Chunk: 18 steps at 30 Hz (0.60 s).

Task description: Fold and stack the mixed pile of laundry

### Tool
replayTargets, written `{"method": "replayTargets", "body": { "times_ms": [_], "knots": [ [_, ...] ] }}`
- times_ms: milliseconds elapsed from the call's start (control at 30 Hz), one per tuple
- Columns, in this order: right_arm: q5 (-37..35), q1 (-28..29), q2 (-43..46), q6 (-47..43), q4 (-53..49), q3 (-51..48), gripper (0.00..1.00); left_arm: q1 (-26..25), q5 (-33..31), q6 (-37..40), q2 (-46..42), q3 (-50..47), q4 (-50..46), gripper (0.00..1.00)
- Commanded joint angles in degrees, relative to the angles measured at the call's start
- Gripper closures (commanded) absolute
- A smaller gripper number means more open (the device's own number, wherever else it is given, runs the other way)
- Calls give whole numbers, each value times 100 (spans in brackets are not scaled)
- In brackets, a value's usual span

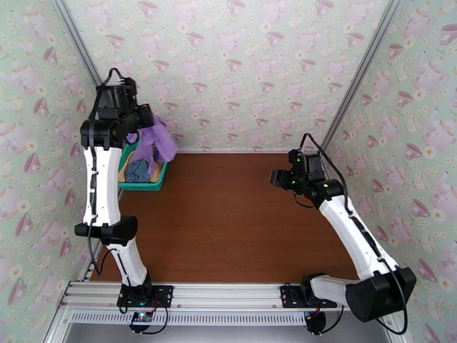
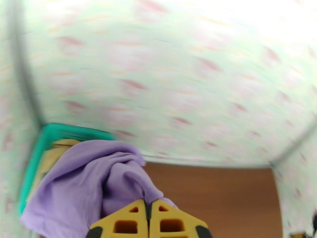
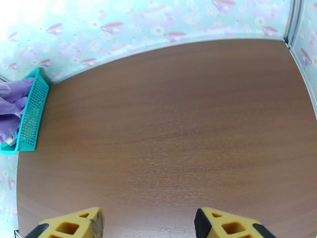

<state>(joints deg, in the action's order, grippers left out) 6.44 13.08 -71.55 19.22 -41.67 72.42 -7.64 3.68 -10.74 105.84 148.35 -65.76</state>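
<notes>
Since no garment lay folded on the surface (image 1: 228,224), the task looked barely begun. The left end effector (image 2: 148,211), clamped shut on the lilac-purple shirt (image 2: 91,179), held it above the teal basket (image 1: 160,182) at the far left corner. The grey-blue garment (image 1: 137,171) and the mustard-yellow garment (image 2: 51,157) lay inside the basket. The right end effector (image 3: 148,223) hovered over bare wood, jaws wide apart, holding nothing.

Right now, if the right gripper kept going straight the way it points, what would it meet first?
Most likely the bare table top: the right gripper, jaws open, angles down at open wood. The teal basket sits well off to its left, out of that line. Depth is hard to judge.
</notes>
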Motion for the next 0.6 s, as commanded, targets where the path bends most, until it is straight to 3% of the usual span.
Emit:
{"method": "replayTargets", "body": {
  "times_ms": [0, 67, 200, 333, 433, 567],
  "knots": [
    [261, 10, 171, -243, -43, -180, 34, -694, 188, -186, -741, -907, -88, 100],
    [322, 6, 202, -341, -42, -281, 34, -1247, 19, -382, -1239, -1975, 176, 100],
    [418, 10, 200, -536, -51, -475, 33, -2193, 66, -1338, -2344, -4999, 1559, 100],
    [523, 10, 126, -602, -99, -593, 32, -2992, 364, -2340, -2589, -7210, 2883, 100],
    [560, 6, 89, -589, -121, -633, 32, -3710, 397, -2774, -2132, -7948, 3562, 100],
    [508, 8, 63, -579, -225, -600, 30, -4537, 585, -2970, -1275, -7950, 4103, 100]
  ]
}}
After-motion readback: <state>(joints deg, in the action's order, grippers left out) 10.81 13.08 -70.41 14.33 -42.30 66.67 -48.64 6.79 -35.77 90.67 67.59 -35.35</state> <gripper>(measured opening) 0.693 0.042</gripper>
